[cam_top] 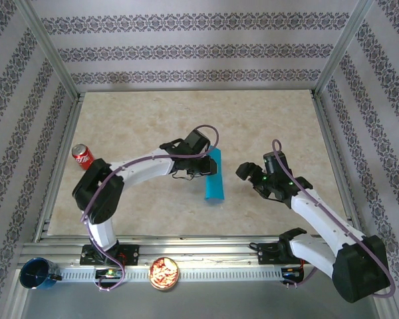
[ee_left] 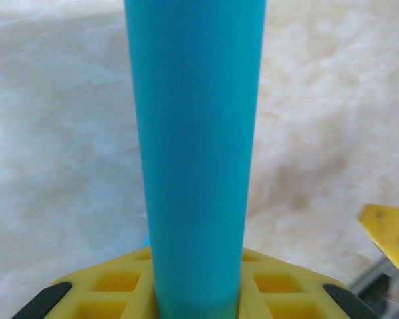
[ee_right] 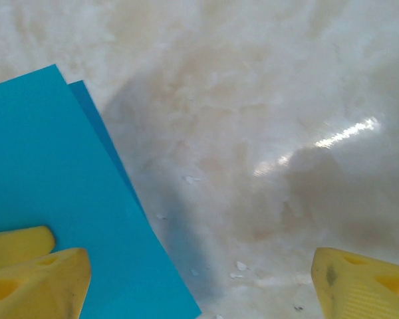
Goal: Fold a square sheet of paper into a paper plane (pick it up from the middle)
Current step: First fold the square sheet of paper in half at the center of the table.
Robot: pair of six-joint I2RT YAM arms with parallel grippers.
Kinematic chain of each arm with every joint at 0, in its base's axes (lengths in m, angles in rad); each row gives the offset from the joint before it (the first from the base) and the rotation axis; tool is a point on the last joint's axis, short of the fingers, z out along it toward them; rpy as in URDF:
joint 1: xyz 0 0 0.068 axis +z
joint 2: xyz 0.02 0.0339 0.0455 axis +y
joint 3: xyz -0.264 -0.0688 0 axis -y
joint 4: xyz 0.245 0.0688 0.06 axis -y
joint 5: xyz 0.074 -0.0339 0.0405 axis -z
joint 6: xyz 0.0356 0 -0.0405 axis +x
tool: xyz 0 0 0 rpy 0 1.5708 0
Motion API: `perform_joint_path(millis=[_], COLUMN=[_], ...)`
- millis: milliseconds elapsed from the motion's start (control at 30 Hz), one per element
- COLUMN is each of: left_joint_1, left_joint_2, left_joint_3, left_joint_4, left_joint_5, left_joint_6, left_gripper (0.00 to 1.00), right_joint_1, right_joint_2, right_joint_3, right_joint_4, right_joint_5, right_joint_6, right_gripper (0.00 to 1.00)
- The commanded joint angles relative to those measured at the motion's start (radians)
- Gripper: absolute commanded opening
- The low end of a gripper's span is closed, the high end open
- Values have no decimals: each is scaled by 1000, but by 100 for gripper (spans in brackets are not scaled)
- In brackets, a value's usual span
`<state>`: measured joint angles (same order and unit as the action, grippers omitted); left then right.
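Observation:
The turquoise-blue sheet of paper [cam_top: 214, 178] is held folded into a long narrow band above the middle of the table. My left gripper [cam_top: 203, 164] is at its middle, shut on it. In the left wrist view the paper [ee_left: 196, 133] runs straight up out of the yellow jaws. My right gripper [cam_top: 248, 174] hovers just right of the band, open and holding nothing. In the right wrist view its fingers [ee_right: 36, 282] stand wide apart, with the paper's layered edge [ee_right: 53, 186] at the left.
A red soda can [cam_top: 82, 157] stands at the table's left edge. A dark blue cup [cam_top: 38, 274] and a bowl of snacks [cam_top: 164, 273] sit on the near rail. Patterned walls and metal posts enclose the marble tabletop [cam_top: 266, 119].

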<state>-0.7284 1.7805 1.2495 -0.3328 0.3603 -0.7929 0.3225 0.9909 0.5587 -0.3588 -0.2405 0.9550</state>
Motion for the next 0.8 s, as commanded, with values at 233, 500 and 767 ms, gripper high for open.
perform_joint_path(millis=[233, 500, 767], left_joint_1=[84, 99, 104], left_joint_2=[-75, 1, 52], left_joint_3=[-238, -277, -267], left_joint_4=[475, 491, 420], left_joint_5=[272, 323, 282], left_joint_6=[-107, -106, -93], left_gripper=[29, 30, 31], right_joint_1=[-19, 0, 34], right_joint_2=[-100, -15, 75], right_joint_3=[19, 37, 26], right_joint_4=[149, 163, 246], right_joint_5=[-118, -160, -213], right_joint_6=[-136, -110, -96], right_gripper=[86, 88, 85])
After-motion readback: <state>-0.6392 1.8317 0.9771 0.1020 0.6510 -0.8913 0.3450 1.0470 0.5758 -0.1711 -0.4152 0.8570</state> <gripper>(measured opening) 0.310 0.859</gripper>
